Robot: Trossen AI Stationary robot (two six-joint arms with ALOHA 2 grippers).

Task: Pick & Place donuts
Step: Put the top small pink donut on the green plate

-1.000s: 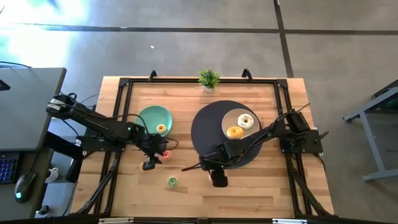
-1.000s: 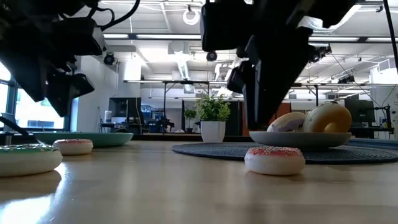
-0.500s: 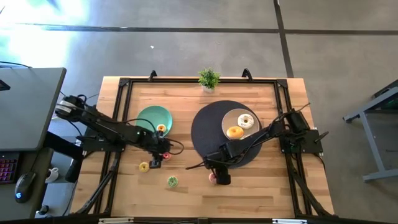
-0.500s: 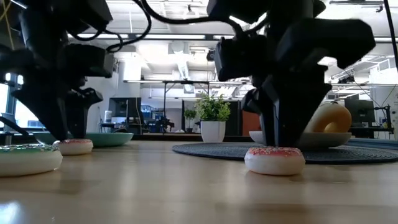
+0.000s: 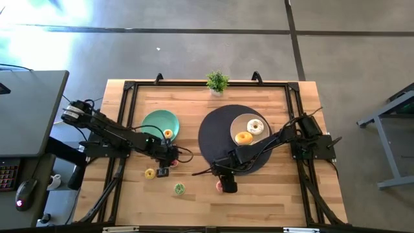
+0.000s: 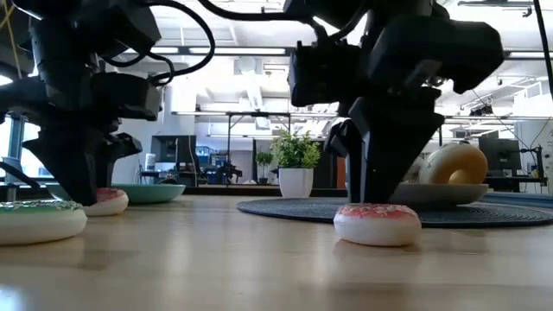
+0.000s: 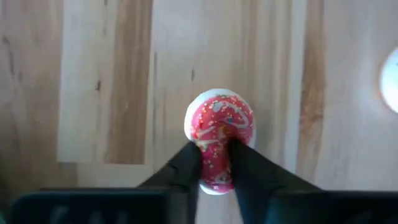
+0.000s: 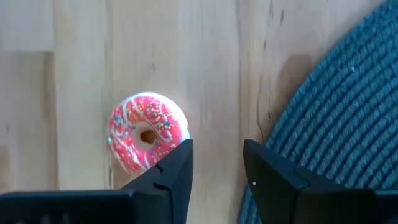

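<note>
A red-iced donut [image 7: 221, 121] lies on the wooden table left of centre, and my left gripper [image 7: 215, 154] is shut on it from above. A pink-iced donut [image 8: 144, 138] lies near the dark mat's front edge. My right gripper [image 8: 216, 163] stands open, low over the table, with the pink donut just outside one finger and bare wood between the fingers. A yellow donut [image 5: 150, 173] and a green-iced donut [image 5: 179, 188] lie loose on the table. Another donut [image 5: 168, 134] sits on the teal plate [image 5: 155, 122]. An orange donut [image 5: 244, 137] and a white donut [image 5: 257, 126] rest on the beige plate [image 5: 240, 123]. My left gripper pinches one side of the red donut's ring [image 7: 214, 163] between its two fingers, which point down from above. The soft ring is squeezed narrow there. The donut lies flat on the table [image 6: 108, 200]. My right gripper's finger [image 8: 179, 160] stands at the pink donut's rim; whether it touches I cannot tell.
The round dark mat [image 5: 217, 139] carries the beige plate at the table's centre right. A small potted plant [image 5: 217, 82] stands at the far edge. A black frame borders the table. Bare wood lies along the near edge.
My left gripper has moved a little toward the table's right, uncovering the yellow donut, come down over the red donut and shut on it. My right gripper has come down to the table beside the pink donut, staying open.
</note>
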